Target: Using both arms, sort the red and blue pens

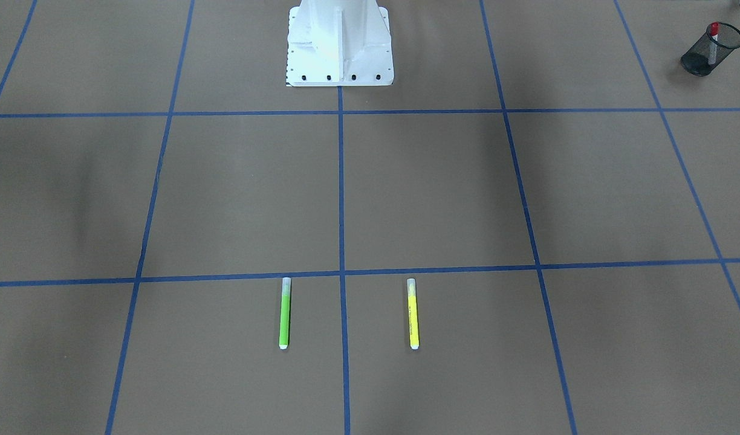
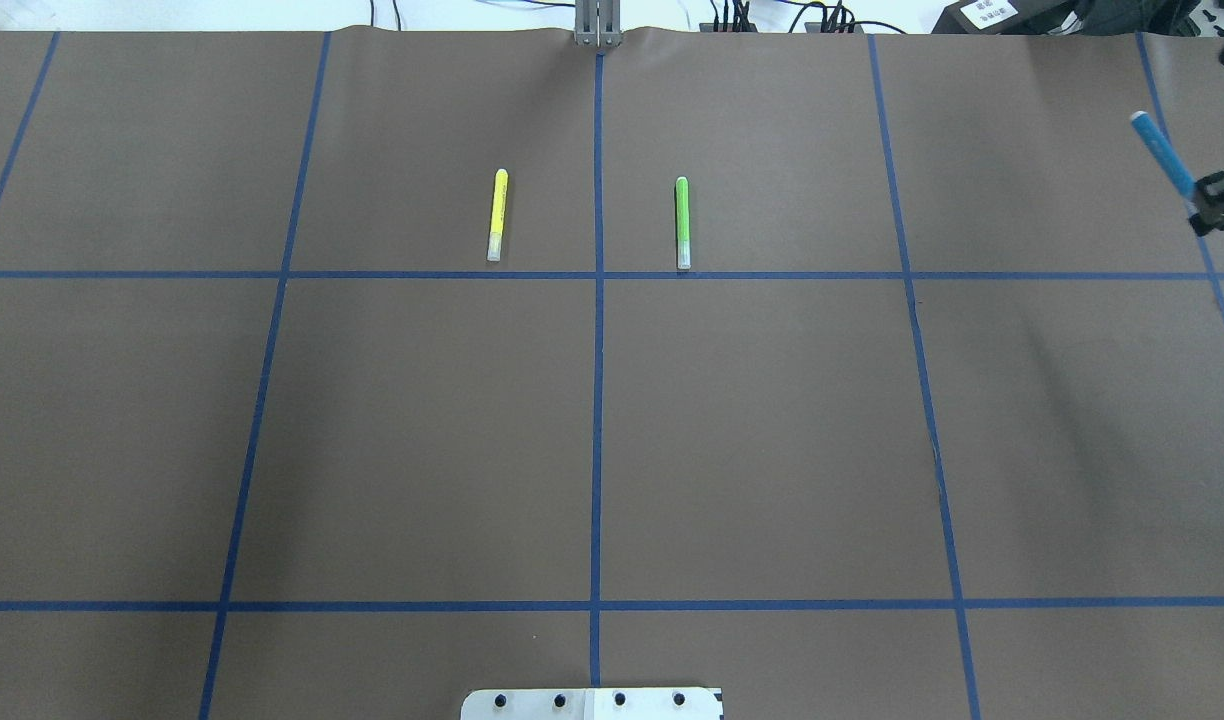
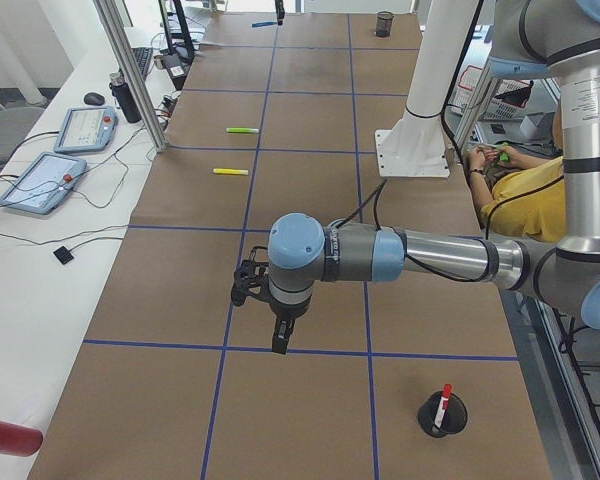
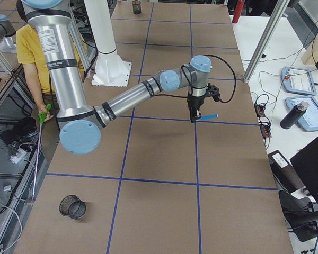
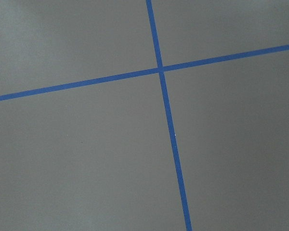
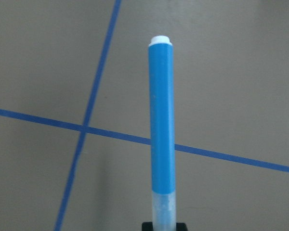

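- Blue pen (image 6: 162, 120) is pinched at its clear cap end by the right fingers (image 6: 147, 227). Its long barrel sticks out free above the worktop (image 4: 159, 159), near the right edge of the overhead view.
- Because the hold is only on the cap end, I think the pinch must be firm and the wrist must turn slowly. A quick swing could make the barrel pivot or slip.
- The right arm (image 4: 127, 98) reaches far out. The empty mesh cup (image 4: 72, 206) stands well apart from the pen, at the robot's right end of the worktop. This is probably the goal for the blue pen.
- For a good drop, tilt the pen until its free end points down. Centre it over the mouth of the cup and lower it partly inside before the fingers spread. The cup looks narrow and light and may tip.
- The red pen (image 1: 714, 33) stands in the other mesh cup (image 1: 705, 57). The left fingers (image 3: 279, 340) hang above the worktop near it, and I cannot tell if they are spread or together.
- The green marker (image 1: 284, 314) and the yellow marker (image 1: 413, 314) lie apart and should not be touched.
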Available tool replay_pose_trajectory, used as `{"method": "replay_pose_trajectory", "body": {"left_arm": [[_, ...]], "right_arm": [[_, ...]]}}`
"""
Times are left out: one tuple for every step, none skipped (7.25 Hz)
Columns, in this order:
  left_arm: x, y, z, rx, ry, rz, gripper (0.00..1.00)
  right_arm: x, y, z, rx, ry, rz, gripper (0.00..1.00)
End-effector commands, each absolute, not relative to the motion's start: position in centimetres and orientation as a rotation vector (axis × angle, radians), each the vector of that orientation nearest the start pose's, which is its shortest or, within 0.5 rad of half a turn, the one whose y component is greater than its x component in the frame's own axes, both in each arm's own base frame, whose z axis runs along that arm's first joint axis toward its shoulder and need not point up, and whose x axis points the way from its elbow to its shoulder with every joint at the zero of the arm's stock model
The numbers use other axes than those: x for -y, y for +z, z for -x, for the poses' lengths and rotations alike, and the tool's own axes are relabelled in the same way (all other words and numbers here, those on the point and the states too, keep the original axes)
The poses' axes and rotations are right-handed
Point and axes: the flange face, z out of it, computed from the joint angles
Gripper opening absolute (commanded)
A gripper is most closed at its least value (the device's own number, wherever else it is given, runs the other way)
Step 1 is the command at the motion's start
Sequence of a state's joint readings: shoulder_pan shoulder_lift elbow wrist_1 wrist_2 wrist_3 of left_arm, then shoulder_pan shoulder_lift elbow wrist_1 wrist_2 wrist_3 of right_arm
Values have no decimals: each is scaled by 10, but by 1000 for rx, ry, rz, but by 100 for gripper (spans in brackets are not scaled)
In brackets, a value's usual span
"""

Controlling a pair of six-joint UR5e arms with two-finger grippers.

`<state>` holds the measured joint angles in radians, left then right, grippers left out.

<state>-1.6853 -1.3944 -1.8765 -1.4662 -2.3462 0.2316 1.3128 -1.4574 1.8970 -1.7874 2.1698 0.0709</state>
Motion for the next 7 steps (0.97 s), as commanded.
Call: {"method": "replay_pose_trajectory", "body": {"left_arm": [[406, 602, 108, -761, 125, -148, 100], [407, 601, 107, -761, 129, -151, 100], [408, 600, 107, -760, 132, -153, 100], [410, 599, 104, -760, 141, -157, 100], [411, 597, 101, -759, 153, -170, 100], [412, 597, 100, -759, 155, -171, 100], [412, 596, 100, -759, 159, -174, 100]], "right_arm": [[456, 548, -34, 602, -271, -94, 0], [422, 572, -57, 632, -231, -65, 0], [382, 598, -80, 669, -151, -23, 0], [339, 618, -108, 689, -50, 5, 0], [287, 636, -129, 761, 91, 31, 0], [231, 660, -144, 886, 268, 51, 0], [180, 679, -146, 961, 409, 70, 0]]}}
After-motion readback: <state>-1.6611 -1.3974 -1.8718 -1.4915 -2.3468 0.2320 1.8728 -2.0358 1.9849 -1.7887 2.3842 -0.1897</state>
